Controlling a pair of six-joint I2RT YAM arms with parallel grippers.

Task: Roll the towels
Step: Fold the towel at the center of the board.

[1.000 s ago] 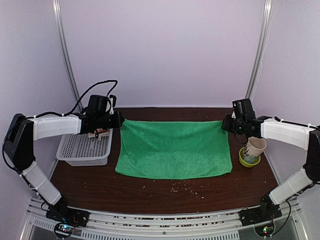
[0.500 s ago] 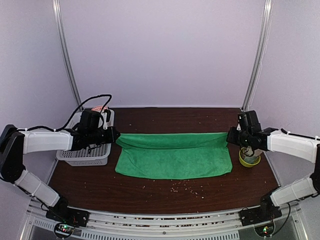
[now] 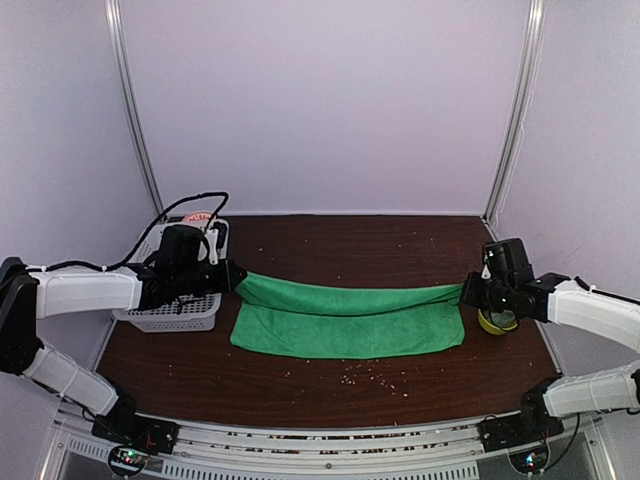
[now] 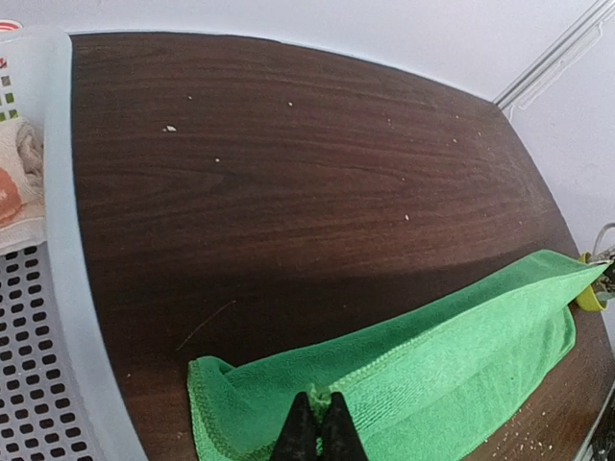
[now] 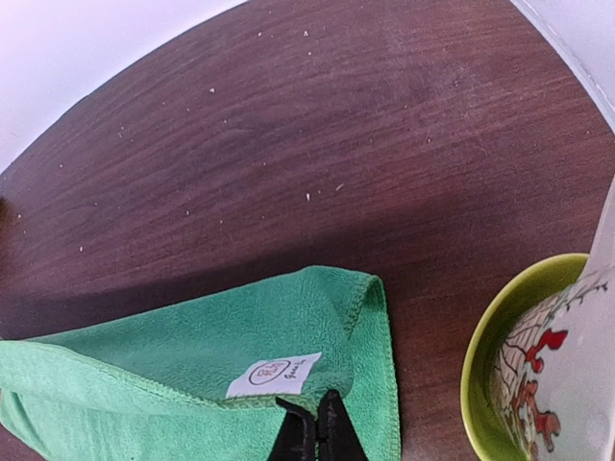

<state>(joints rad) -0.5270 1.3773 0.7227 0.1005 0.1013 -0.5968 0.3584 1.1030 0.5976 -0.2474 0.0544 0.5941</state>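
The top external camera sits high behind the 2 arm bases, looking down and forward over the whole dark brown wooden table [image 3: 330, 235] toward the pale back wall [image 3: 320, 100]. The left wrist camera rides low and close behind the left gripper [image 4: 317, 403], facing along the plain bright green cloth towel [image 4: 432, 355], with the white perforated plastic basket [image 4: 58, 288] at its left edge. The right wrist camera looks steeply down, very near, past the right gripper [image 5: 315, 411]. All 3 views share that towel and tabletop.

Partly beyond wrist-view edges: printed beige towel [image 4: 17, 187] in the basket [image 4: 67, 288], patterned cup [image 5: 562, 365].
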